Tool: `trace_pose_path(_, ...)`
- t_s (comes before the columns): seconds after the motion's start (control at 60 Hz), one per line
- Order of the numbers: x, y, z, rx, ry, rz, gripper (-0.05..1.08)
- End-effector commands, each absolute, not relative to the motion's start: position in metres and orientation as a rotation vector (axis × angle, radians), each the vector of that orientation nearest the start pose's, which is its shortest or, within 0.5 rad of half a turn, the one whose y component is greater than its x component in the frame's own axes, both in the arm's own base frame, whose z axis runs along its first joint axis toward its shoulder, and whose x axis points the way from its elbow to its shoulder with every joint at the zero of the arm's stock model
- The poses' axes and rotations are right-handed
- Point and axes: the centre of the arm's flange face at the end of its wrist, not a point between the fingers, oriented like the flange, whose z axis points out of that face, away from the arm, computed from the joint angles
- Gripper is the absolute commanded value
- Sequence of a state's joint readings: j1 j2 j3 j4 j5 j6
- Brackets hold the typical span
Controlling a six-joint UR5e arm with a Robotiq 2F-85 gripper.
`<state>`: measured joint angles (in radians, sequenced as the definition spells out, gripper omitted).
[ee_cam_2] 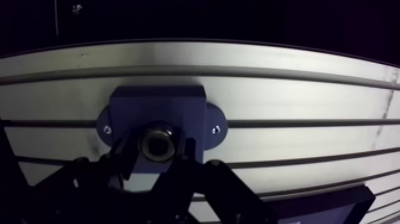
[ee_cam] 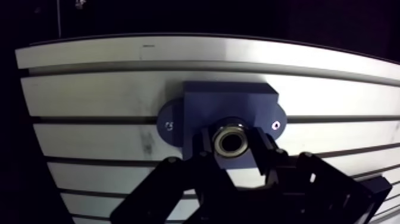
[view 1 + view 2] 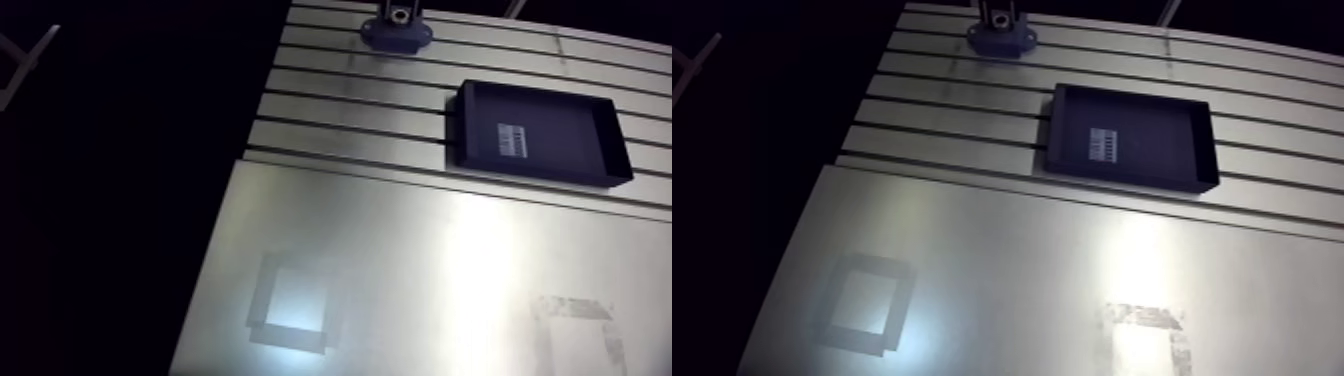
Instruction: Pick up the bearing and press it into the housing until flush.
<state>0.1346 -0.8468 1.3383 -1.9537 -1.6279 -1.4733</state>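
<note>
In the wrist view my gripper (image 2: 231, 142) is shut on the bearing (image 2: 231, 140), a small metal ring with a dark bore, held between the two black fingertips (image 2: 205, 148). Right under and behind the bearing stands the blue housing (image 2: 232, 101), a block on an oval flange with two screws, bolted to the slotted table. Whether the bearing touches the housing is hidden. In the arm view the housing (image 3: 397, 35) sits at the table's far edge, with the bearing, a small bright ring, showing over it between the dark fingers.
A black shallow tray (image 3: 540, 133) with a white label lies on the slotted table (image 3: 340, 100), right of the housing and nearer the camera. Nearer still, a smooth metal sheet (image 3: 420, 260) carries two taped square outlines (image 3: 292, 303).
</note>
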Motion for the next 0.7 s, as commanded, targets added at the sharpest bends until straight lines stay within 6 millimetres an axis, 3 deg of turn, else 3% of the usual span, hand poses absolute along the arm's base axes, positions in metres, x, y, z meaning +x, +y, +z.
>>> trace_pose_path(0.017, -0.692, -0.223, 0.182, -0.061, 3.032, 0.104, 0.65)
trace_pose_path(0.417, -0.692, -0.222, 0.181, -0.067, 3.03, 0.106, 0.62)
trace_pose_path(0.433, -0.692, -0.222, 0.182, -0.067, 3.032, 0.106, 0.5)
trace_pose_path(0.45, -0.692, -0.222, 0.182, -0.067, 3.032, 0.106, 0.5)
trace_pose_path(0.467, -0.692, -0.222, 0.182, -0.066, 3.033, 0.104, 0.23)
trace_pose_path(0.483, -0.692, -0.222, 0.182, -0.066, 3.033, 0.104, 0.23)
trace_pose_path(0.5, -0.692, -0.222, 0.184, -0.066, 3.035, 0.102, 0.03)
trace_pose_path(0.7, -0.693, -0.225, 0.204, -0.068, 3.066, 0.093, 0.0)
